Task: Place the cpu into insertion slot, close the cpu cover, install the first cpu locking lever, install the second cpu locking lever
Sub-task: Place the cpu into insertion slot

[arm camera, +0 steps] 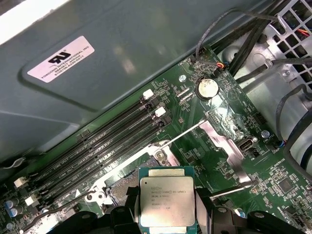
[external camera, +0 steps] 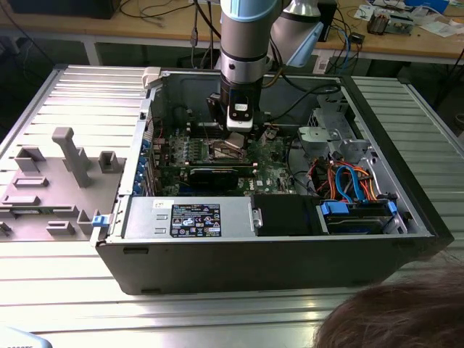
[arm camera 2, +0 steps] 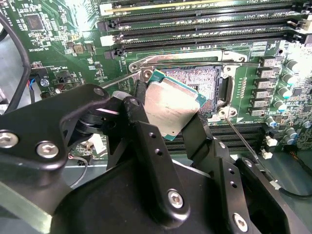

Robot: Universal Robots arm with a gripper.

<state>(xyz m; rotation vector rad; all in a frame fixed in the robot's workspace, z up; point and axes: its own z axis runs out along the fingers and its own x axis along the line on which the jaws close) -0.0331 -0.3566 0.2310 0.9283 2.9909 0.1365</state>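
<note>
**A:** What is the tool [arm camera 2: 168, 122] doing?

**B:** Its two black fingers [arm camera 2: 146, 141] are clamped on opposite edges of the cpu [arm camera 2: 173, 100], a small flat square chip with a silvery-grey metal top. In the first wrist view the chip [arm camera: 167, 200] sits squarely between them.

**A:** Is the chip seated?

**B:** No. It hangs tilted over the near corner of the insertion slot [arm camera 2: 207, 80], the square dark socket recess with a silver metal rim directly under the tool. Most of the recess lies bare.

**A:** And the cpu cover?

**B:** The thin silver sheet-metal frame [arm camera: 222, 141] looks swung up off the socket, just beside the tool. I cannot tell its exact angle. Two thin wire locking levers [arm camera: 187, 129] stick out free on either side of it.

**A:** What is farther out?

**B:** Long narrow black memory slots [arm camera 2: 195, 27] run just beyond the socket on the green circuit board [arm camera 2: 53, 44]. A round silver coin battery [arm camera: 207, 87] lies past the cover.

**A:** And in the exterior view?

**B:** The tool [external camera: 238, 134] reaches down into an open dark grey metal computer case [external camera: 254, 261]. The case rests on a ribbed aluminium table [external camera: 217, 319]. A grey plastic fixture [external camera: 65, 156] with upright posts lies well apart from the tool, toward the exterior view's left. A person's hair [external camera: 406, 319] shows at the near edge.
</note>
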